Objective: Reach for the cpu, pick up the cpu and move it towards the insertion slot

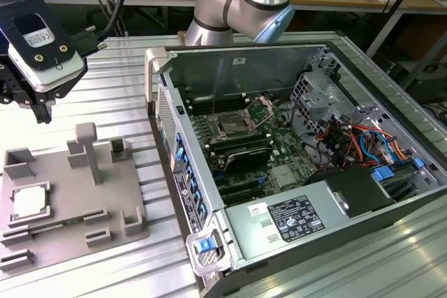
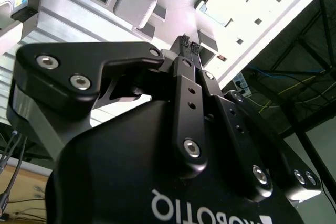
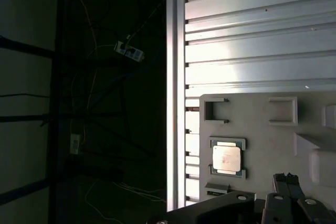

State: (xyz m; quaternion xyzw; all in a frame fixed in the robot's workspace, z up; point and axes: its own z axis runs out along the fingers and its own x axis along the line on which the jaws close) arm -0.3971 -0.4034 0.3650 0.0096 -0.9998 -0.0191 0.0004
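Note:
The cpu (image 1: pixel 31 202), a small silvery square chip, lies flat in a recess at the exterior view's left end of the grey plastic tray (image 1: pixel 105 197). My gripper (image 1: pixel 43 113) hangs above the table behind that end of the tray, well clear of the chip, with its fingers shut on nothing. In the first wrist view the cpu (image 3: pixel 227 158) sits in the tray (image 3: pixel 262 124), a short way from my gripper (image 3: pixel 286 178). In the second wrist view my gripper (image 2: pixel 189 43) points down at the tray (image 2: pixel 131 3). The insertion slot (image 1: pixel 230 128) lies open on the green board inside the computer case.
The open computer case (image 1: pixel 335 193) fills the exterior view's right half, with cables and a drive cage inside. Raised blocks (image 1: pixel 87 148) stand on the tray beside the chip. The slatted aluminium table (image 1: pixel 126 88) ends at an edge (image 3: pixel 176 77) close to the tray. My arm's base (image 1: pixel 230 5) stands behind the case.

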